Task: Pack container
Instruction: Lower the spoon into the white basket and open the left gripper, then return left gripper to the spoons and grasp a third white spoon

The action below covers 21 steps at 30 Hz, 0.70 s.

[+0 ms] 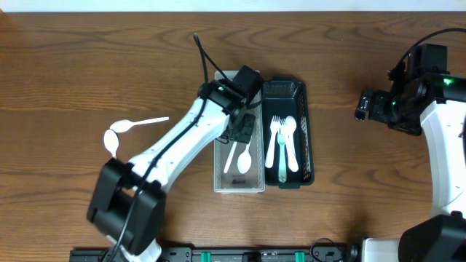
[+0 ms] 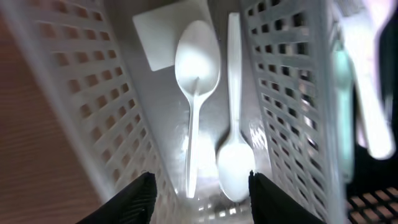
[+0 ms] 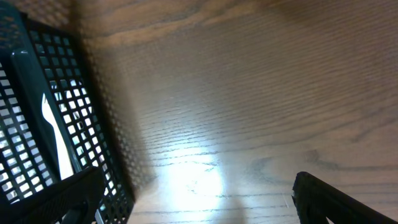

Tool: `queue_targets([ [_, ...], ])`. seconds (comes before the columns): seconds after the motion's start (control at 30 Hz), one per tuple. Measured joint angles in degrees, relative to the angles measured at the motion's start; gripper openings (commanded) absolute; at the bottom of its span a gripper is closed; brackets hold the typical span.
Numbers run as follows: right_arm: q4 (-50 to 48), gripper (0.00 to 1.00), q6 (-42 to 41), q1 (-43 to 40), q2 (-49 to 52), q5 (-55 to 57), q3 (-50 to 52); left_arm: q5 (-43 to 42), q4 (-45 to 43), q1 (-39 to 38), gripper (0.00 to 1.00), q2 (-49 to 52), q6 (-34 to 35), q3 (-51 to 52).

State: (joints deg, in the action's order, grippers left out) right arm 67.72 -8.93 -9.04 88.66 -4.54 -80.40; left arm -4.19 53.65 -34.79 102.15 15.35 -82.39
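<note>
A white mesh basket [image 1: 239, 185] stands mid-table, with a dark mesh basket [image 1: 309, 131] touching its right side. My left gripper [image 1: 242, 131] hangs inside the white basket, open. The left wrist view has its fingers [image 2: 134, 199] apart with nothing between them. Beneath lie two white spoons, one [image 2: 197, 59] with its bowl far and one [image 2: 235, 168] with its bowl near. The dark basket holds white and pale green forks and spoons [image 1: 282, 142]. Two more white spoons [image 1: 135, 125] [image 1: 111, 140] lie on the wood to the left. My right gripper [image 1: 368, 105] is open over bare table.
A white label [image 2: 165, 37] lies flat near the middle of the white basket. In the right wrist view the dark basket [image 3: 37, 124] fills the left edge, and my right gripper [image 3: 199, 199] is over wood beside it. My left arm [image 1: 175, 145] crosses the table diagonally.
</note>
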Motion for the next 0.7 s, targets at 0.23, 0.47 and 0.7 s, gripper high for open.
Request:
queue_targets([
  [0.23,0.0,0.99,0.5,0.0,0.0,0.0,0.0,0.2,0.0,4.0,0.76,-14.2,1.2,0.0],
  [0.47,0.0,0.99,0.7,0.0,0.0,0.0,0.0,1.3,-0.2,13.3,0.88,-30.5,1.7,0.0],
  [0.7,0.0,0.99,0.7,0.0,0.0,0.0,0.0,6.3,0.0,24.7,0.83,-38.0,1.0,0.0],
])
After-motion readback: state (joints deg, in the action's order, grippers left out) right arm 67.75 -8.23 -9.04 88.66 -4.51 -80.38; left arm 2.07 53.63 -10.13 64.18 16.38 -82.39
